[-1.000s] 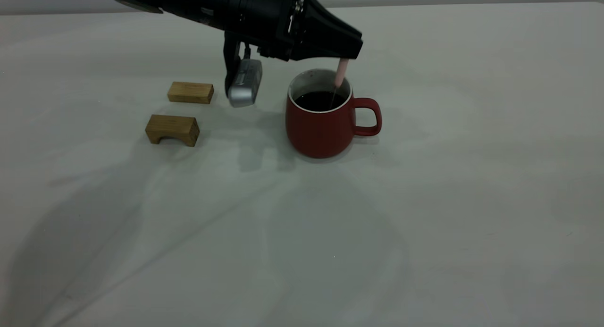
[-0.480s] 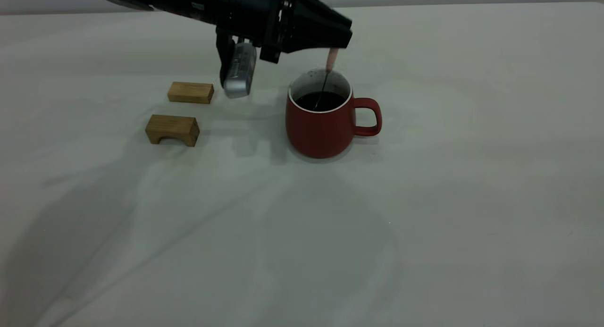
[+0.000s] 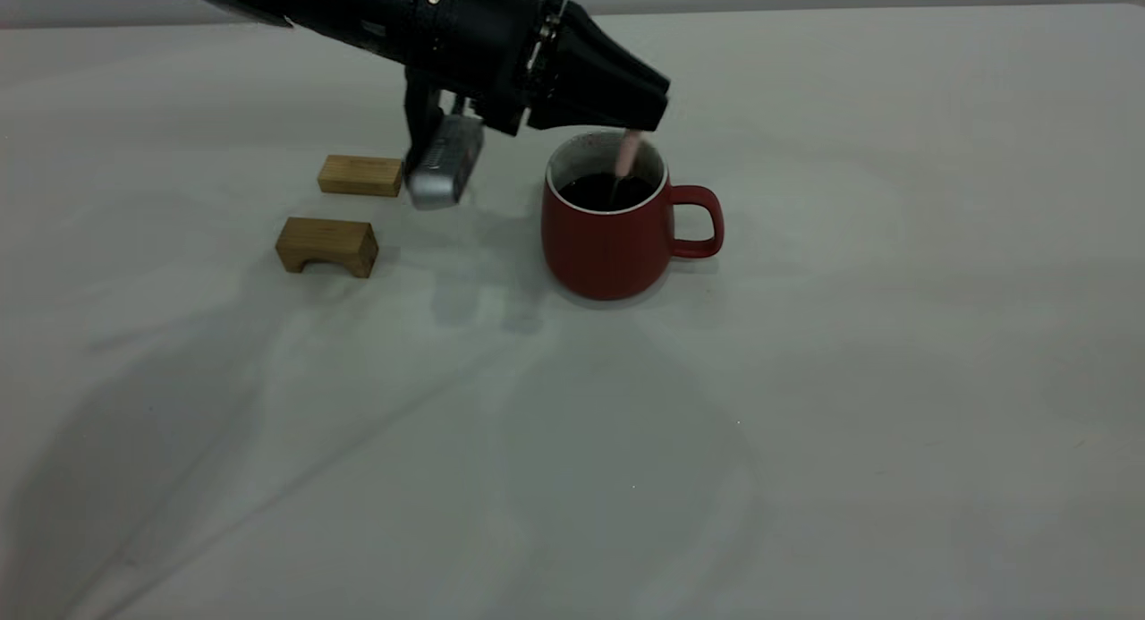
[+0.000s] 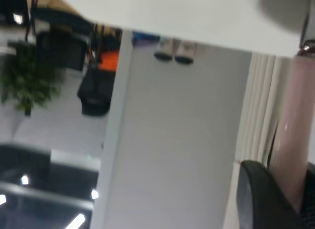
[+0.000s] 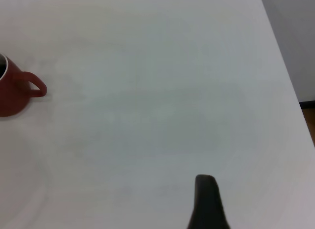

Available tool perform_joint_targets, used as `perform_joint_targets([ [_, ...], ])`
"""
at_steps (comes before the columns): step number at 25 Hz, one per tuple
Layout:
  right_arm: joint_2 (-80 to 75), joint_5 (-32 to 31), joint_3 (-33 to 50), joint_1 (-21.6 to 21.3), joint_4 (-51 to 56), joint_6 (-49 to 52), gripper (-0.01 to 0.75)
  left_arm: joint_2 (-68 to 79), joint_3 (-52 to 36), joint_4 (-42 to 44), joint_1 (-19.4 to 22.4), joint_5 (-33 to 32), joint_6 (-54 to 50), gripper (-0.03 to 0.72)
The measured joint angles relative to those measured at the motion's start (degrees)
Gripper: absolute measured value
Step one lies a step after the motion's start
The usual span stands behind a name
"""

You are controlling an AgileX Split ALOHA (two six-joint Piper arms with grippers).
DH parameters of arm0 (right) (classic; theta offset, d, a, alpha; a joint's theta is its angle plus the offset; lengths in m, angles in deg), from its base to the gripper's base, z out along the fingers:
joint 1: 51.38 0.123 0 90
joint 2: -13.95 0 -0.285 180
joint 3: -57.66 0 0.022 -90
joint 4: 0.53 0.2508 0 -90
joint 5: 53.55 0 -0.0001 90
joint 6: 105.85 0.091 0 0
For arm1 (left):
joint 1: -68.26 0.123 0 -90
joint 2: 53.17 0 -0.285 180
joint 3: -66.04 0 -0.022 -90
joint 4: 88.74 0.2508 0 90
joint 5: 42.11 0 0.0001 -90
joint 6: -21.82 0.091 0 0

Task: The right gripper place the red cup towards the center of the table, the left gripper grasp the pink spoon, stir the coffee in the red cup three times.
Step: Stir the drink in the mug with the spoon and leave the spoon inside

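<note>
The red cup stands near the middle of the table, its handle pointing right, with dark coffee inside. My left gripper hovers just above the cup's rim, shut on the pink spoon. The spoon hangs down with its metal end in the coffee. In the left wrist view the pink handle sits against a dark finger. The right gripper is outside the exterior view. Only a dark tip of it shows in the right wrist view, far from the cup.
Two tan wooden blocks lie left of the cup: a flat one and an arched one. The left arm's silver box hangs close over the flat block. The table's edge runs along the right wrist view.
The left gripper rose and shifted left, then came back down. The spoon moved from the cup's right side toward its middle, staying in the coffee. The cup has not moved.
</note>
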Motion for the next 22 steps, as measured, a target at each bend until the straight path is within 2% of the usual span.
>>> perform_joint_targets([
  [5,0.0,0.0,0.0,0.0,0.0,0.0,0.592,-1.2,0.3,0.7,0.2,4.7,6.4,0.176],
  [13,0.0,0.0,0.0,0.0,0.0,0.0,0.592,-1.2,0.3,-4.2,-2.6,5.4,7.8,0.176],
  [22,0.0,0.0,0.0,0.0,0.0,0.0,0.592,-1.2,0.3,1.8,-3.1,5.3,7.8,0.176],
])
